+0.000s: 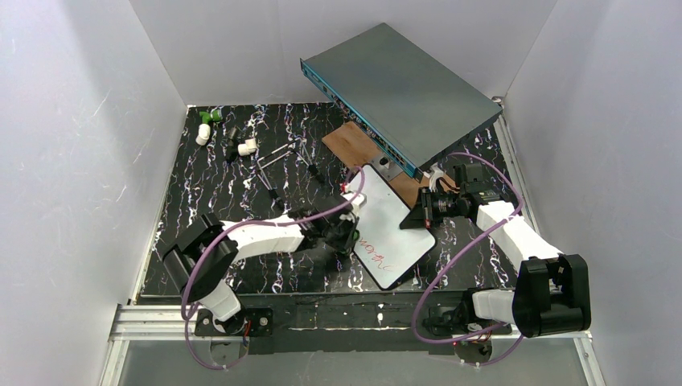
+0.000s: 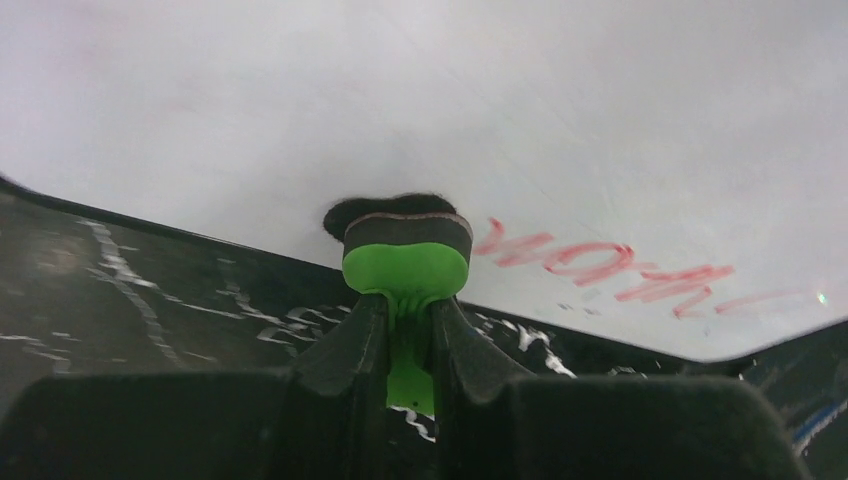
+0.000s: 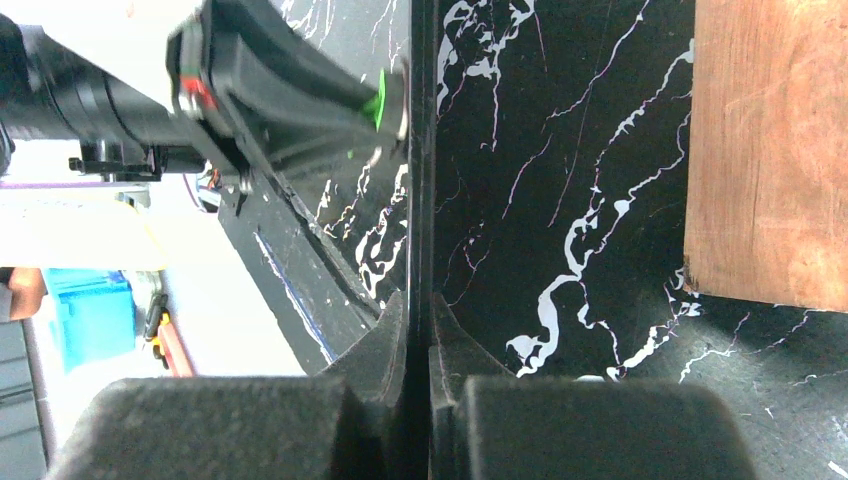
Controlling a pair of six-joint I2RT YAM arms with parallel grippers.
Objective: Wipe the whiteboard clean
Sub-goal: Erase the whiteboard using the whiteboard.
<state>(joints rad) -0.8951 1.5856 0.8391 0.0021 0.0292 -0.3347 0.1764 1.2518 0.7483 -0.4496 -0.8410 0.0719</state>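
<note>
On the black marbled tabletop (image 1: pixel 209 185), between the two arms, sits the whiteboard (image 1: pixel 394 217), turned at an angle. Whether it lies fully flat cannot be told. Most of its face is blank white; red handwriting (image 1: pixel 375 254) runs along its near end, and shows pale and smeared at one end in the left wrist view (image 2: pixel 620 272).

At the whiteboard's left edge, beside that writing, the left gripper (image 1: pixel 350 225) is clamped on the stem of a green eraser (image 2: pixel 405 265). The eraser's black felt pad is pressed against the white surface (image 2: pixel 500 120), right at the start of the red letters.

At the whiteboard's right edge, the right gripper (image 1: pixel 418 213) is pinched closed on the thin black rim. In its own wrist view the fingers (image 3: pixel 445 345) meet tight around that edge.

Just beyond the whiteboard's far end lies a brown wooden plank (image 1: pixel 354 145), with a grey-teal metal box (image 1: pixel 402 88) resting partly over it and reaching towards the back wall. Well to the far left of the whiteboard, small white and green parts (image 1: pixel 207 125) and a few thin dark rods (image 1: pixel 273 173) are scattered.
</note>
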